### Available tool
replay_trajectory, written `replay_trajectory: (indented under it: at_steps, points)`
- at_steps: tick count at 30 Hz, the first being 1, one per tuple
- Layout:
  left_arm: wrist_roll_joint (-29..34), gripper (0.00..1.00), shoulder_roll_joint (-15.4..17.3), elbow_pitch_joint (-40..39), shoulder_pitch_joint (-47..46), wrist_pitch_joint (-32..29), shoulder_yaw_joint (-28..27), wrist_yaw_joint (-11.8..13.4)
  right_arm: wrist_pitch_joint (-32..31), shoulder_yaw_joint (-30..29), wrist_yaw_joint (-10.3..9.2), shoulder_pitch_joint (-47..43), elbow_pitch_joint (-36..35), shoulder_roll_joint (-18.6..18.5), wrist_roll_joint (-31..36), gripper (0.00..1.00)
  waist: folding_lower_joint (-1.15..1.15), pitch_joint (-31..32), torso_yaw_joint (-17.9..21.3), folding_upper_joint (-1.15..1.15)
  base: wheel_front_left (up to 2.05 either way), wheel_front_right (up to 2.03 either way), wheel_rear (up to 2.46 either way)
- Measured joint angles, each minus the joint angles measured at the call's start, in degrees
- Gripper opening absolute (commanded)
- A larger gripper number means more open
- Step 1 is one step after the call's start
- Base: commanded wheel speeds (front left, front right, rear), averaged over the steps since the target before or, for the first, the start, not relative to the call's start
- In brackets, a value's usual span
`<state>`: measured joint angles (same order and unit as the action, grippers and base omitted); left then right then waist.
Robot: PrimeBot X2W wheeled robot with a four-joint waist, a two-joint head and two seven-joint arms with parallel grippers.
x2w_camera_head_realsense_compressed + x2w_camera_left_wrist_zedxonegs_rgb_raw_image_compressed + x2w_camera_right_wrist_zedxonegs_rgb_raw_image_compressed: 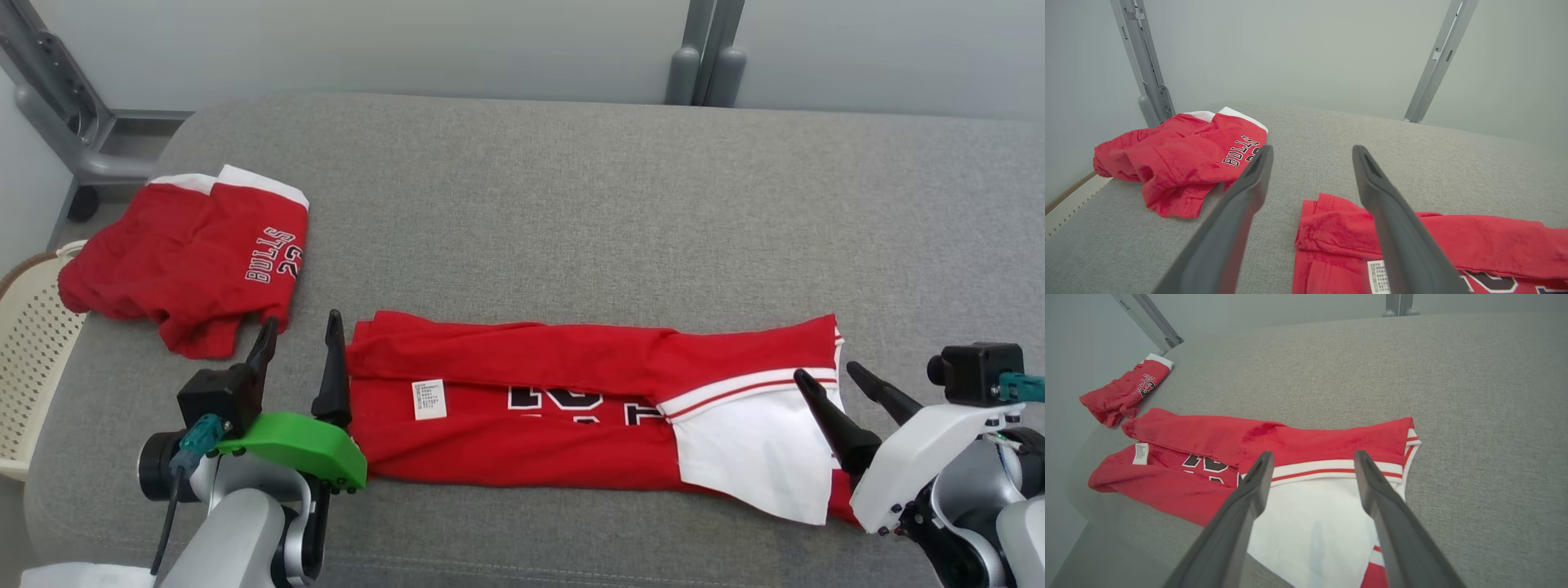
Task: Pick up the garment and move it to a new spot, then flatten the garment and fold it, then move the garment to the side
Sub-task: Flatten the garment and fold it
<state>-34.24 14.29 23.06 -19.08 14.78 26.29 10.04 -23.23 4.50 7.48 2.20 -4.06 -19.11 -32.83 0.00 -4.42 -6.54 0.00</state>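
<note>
While the garment (571, 408) lies folded into a long red band across the near part of the grey cushion (571, 204), both my pairs of jaws stand spread wide and grip nothing. A small white label (429, 399) shows near its left end, parts of dark numerals with white outlines peek out along the fold at the middle, and a white panel (751, 449) edged with a red-and-white stripe covers the right end.

My left gripper (301, 320) sits at the band's left end, one finger just beside the red edge and the other off on bare cushion; I cannot tell whether the nearer finger touches the cloth. My right gripper (826, 370) is at the opposite end, its fingers over the white panel's right edge.

Farther left and farther back, apart from the band, a second red piece (192, 261) printed BULLS 23 lies crumpled near the cushion's corner. Beyond that edge stands a cream perforated basket (33, 367). Grey metal posts (706, 49) rise behind the cushion against a pale wall.
</note>
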Motion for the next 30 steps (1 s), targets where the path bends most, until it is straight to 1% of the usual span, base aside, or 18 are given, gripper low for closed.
replay_trajectory:
  at_steps: [5,7,12,15,18,23,30]
  points:
    - [1.0,1.00,-0.2,-3.1,3.5,0.3,-1.7,-2.2,8.3,-2.4,0.00,-1.1,2.1,4.8,3.7,1.00,0.00,2.5,0.0,0.00,0.00,0.00,0.00]
    - [1.9,1.00,0.1,-4.5,5.2,0.3,-2.6,-3.1,10.7,-3.3,0.01,-1.3,3.1,6.6,4.7,1.00,0.00,3.4,0.1,0.00,0.00,0.00,0.00]
    - [2.7,1.00,0.2,-6.7,9.2,0.3,-5.6,-4.0,15.5,-5.1,0.00,-2.6,4.7,9.8,6.7,1.00,0.00,5.2,0.9,0.00,0.00,0.00,0.00]
    - [2.9,1.00,0.1,-7.1,10.8,0.3,-6.1,-4.6,17.8,-5.8,0.00,-3.0,5.3,11.5,6.9,1.00,0.00,5.7,1.6,0.00,0.00,0.00,0.00]
    - [3.2,1.00,0.2,-7.1,11.9,0.3,-6.3,-5.5,20.0,-6.7,0.00,-3.2,5.8,12.3,7.8,1.00,0.00,6.1,2.1,0.00,0.00,0.00,0.00]
    - [3.6,1.00,0.4,-6.8,14.1,0.3,-6.4,-6.3,23.1,-7.0,0.00,-3.8,7.4,13.3,9.3,1.00,0.00,6.8,2.8,0.00,0.00,0.00,0.00]
    - [3.8,1.00,0.9,-6.1,16.2,0.3,-6.2,-6.8,26.4,-6.5,0.00,-4.3,10.7,14.8,9.8,1.00,0.00,7.9,2.9,0.00,0.00,0.00,0.00]
